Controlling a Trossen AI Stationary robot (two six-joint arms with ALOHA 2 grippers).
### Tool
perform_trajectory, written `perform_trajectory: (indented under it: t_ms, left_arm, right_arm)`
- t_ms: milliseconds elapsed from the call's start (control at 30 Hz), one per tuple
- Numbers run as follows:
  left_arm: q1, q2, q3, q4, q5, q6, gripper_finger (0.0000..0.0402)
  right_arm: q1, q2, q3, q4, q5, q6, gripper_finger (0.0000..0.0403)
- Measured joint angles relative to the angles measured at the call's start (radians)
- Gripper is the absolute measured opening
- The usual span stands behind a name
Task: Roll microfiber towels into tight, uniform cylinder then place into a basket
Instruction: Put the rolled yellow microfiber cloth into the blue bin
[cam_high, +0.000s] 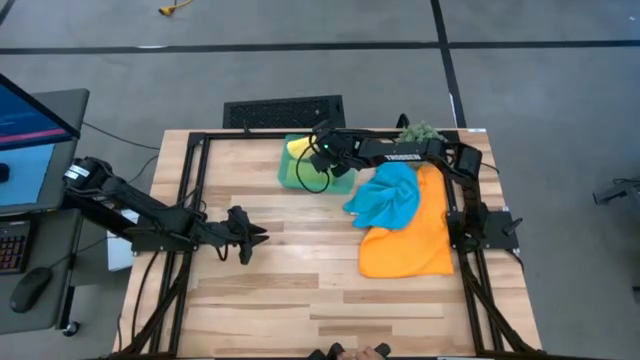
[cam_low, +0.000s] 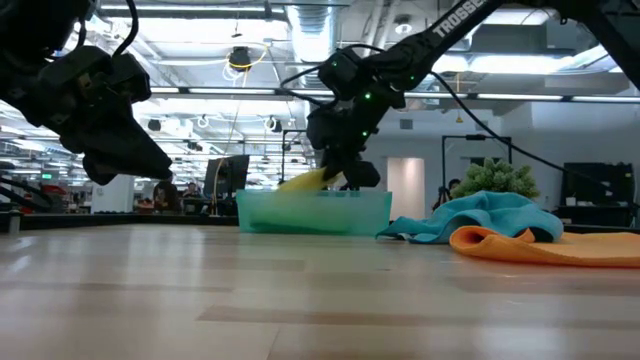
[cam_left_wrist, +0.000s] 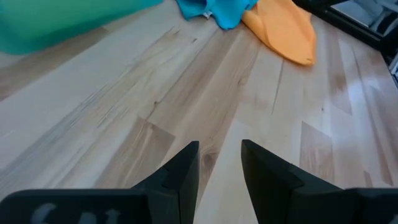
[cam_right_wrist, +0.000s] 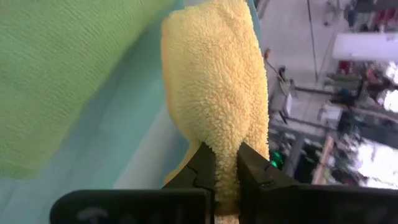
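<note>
The right gripper (cam_right_wrist: 226, 163) has its jaws clamped on the rolled yellow towel (cam_right_wrist: 214, 81), lowering it into the basket (cam_high: 290, 172) beside the green towel (cam_right_wrist: 62, 68), while the left gripper (cam_high: 252, 238) waits over the worktop (cam_high: 300, 290), jaws slightly apart.

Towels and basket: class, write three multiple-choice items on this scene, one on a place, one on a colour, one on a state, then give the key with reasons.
1. Where is the blue towel?
A. in the basket
B. on the orange towel
C. under the left arm

2. What colour is the towel held by the right gripper?
A. yellow
B. orange
C. blue

3. How is the left gripper?
A. shut on a towel
B. holding the basket
C. empty, above bare table

Key: 1 B, it lies partly over the orange towel. 2 A, the yellow towel sits between its fingers over the basket. 3 C, nothing lies between its fingers.
</note>
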Motion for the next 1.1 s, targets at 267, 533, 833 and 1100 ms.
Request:
perform_trajectory:
  t_ms: [267,533,833,1100]
  left_arm:
    - [0.0,0.0,0.0,0.001,0.0,-0.009,0.011]
    - [0.0,0.0,0.0,0.002,0.0,-0.01,0.011]
    - [0.0,0.0,0.0,-0.001,0.001,-0.011,0.011]
    - [0.0,0.0,0.0,-0.016,0.008,-0.01,0.011]
  right_arm:
    - [-0.028,0.0,0.0,-0.073,-0.085,0.076,0.0041]
    - [-0.037,0.0,0.0,-0.104,-0.189,0.152,0.0041]
    - [-0.016,0.079,0.006,-0.076,-0.134,0.156,0.007]
    - [0.014,0.084,0.002,-0.065,-0.071,0.181,0.014]
